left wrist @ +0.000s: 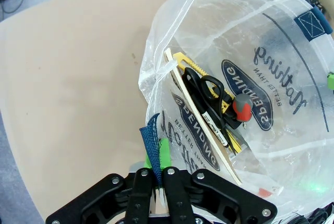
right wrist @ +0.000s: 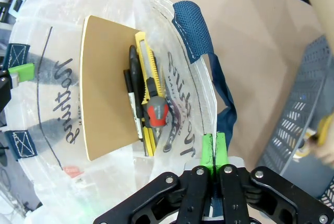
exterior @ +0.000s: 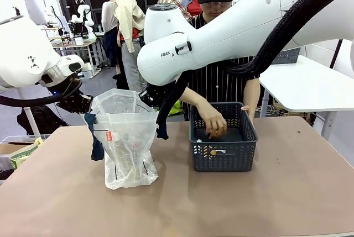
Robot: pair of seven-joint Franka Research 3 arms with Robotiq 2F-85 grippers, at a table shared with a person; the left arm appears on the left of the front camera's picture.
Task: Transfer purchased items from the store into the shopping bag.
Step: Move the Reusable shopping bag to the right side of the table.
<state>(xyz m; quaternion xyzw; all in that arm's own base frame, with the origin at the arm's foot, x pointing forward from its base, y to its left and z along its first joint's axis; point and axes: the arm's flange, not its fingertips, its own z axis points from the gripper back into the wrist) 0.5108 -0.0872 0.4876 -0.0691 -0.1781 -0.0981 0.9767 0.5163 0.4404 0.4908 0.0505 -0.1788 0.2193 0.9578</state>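
The shopping bag (exterior: 126, 143) stands open on the table, translucent white with black print. My left gripper (exterior: 89, 107) is shut on its left rim by a navy handle (left wrist: 149, 141); the green pads (left wrist: 164, 153) pinch the plastic. My right gripper (exterior: 151, 103) is shut on the right rim, pads (right wrist: 209, 151) together on it. Purchased items lie inside the bag: black scissors (left wrist: 206, 91), a yellow cutter (right wrist: 145, 59), a red and black gadget (right wrist: 156, 110), a marker and a brown card (right wrist: 104, 88). The store (exterior: 223, 147) stands to the right. A person's hand (exterior: 213, 126) reaches into it, holding something yellow (right wrist: 314, 138).
The brown table (exterior: 287, 193) has free room in front of and to the right of the basket. A white table (exterior: 310, 85) stands at the back right. The right arm's white links and black cable hose (exterior: 276, 32) cross over the basket.
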